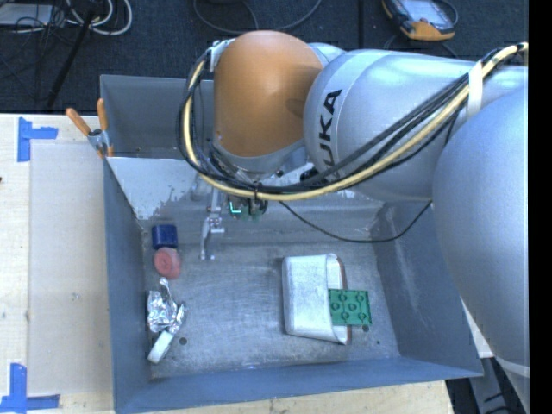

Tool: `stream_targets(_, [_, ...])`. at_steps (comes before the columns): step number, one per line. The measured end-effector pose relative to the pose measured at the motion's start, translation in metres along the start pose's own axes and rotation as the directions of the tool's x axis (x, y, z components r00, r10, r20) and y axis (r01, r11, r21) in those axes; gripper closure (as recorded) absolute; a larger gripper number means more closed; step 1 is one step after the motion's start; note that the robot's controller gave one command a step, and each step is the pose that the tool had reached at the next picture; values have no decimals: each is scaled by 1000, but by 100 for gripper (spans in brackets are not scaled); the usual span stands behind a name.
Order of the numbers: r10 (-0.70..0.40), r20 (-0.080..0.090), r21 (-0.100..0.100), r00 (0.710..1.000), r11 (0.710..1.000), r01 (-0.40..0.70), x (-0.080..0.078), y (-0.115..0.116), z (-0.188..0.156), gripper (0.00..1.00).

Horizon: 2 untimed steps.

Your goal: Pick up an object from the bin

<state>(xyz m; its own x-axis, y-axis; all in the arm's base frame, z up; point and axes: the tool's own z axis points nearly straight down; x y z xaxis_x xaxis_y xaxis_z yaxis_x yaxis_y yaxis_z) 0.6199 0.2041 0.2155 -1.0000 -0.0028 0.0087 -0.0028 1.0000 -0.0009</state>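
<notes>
My gripper (206,247) hangs below the arm's orange cover over the back left part of the bin floor. Just to its left lies a small dark blue block (164,235), and a reddish-pink rounded piece (168,264) sits directly in front of that block. Both are a short way from the gripper and not touching it. Nothing shows in the gripper.
A crumpled foil piece (162,310) and a small white cylinder (160,348) lie near the front left corner. A white padded rectangle (308,304) with a green studded plate (348,307) leaning on its right side lies centre right. The arm covers the bin's back right.
</notes>
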Motion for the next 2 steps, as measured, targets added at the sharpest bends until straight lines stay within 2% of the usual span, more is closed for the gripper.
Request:
stream_targets(1, [-391, 14, 1, 920, 920, 392, 3, 45, 143, 0])
stream_targets(2, [-587, 7, 5, 809, 809, 587, 25, 19, 115, 0])
